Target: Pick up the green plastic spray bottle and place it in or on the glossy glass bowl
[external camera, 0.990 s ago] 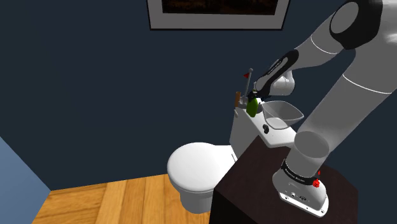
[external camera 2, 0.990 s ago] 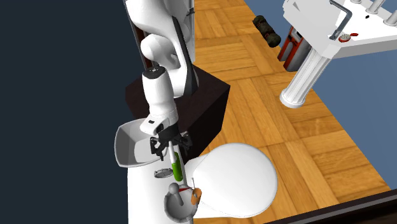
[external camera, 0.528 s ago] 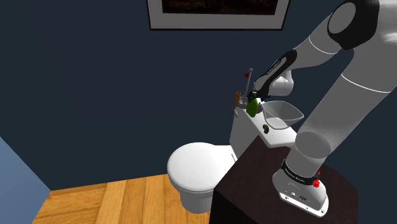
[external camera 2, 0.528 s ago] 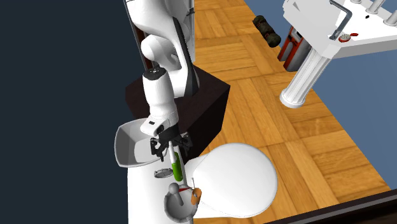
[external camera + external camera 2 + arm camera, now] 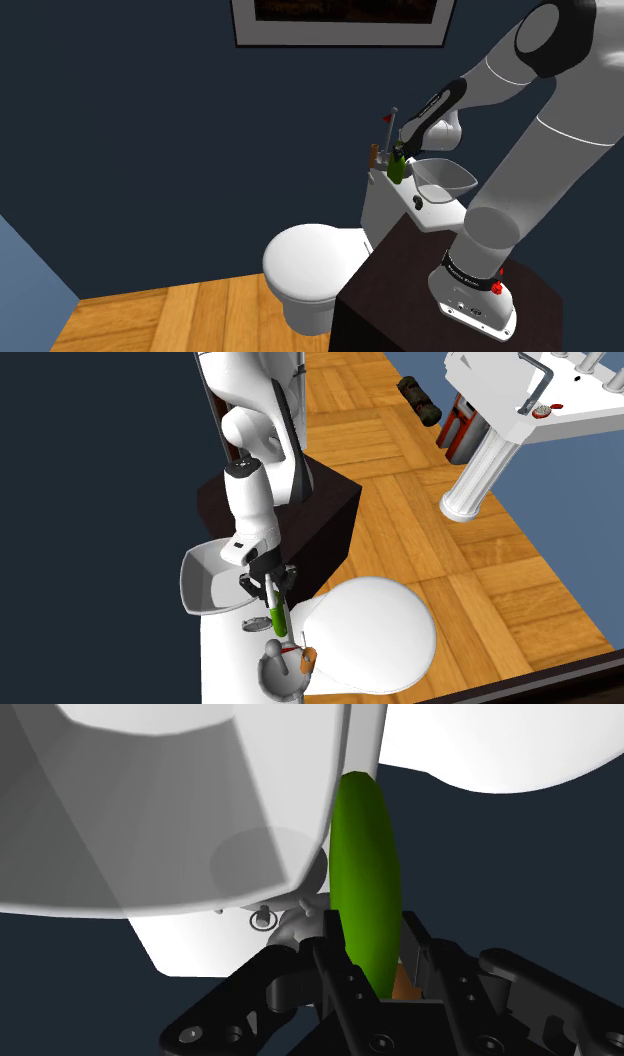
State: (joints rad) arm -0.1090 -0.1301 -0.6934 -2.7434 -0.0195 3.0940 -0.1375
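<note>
**Bottle clasped, bowl just alongside**

The gripper is closed narrow on the green spray bottle; its two black fingers press the bottle's near end from either side; the rest of the green body runs straight out from the hand, its long axis in line with the fingers.

In the shoulder view the bottle hangs nearly upright under the gripper, over the top of the toilet tank; whether its lower end touches the tank I cannot tell; nor can I tell which end carries the nozzle.

The relation that matters is sideways. The bowl sits on the same tank, just beside the bottle, on the shoulder view's right; in the second exterior view the bowl lies to the left of the gripper and the bottle. My judgement is that the carry is a short lift and a shift across the near rim.
</note>
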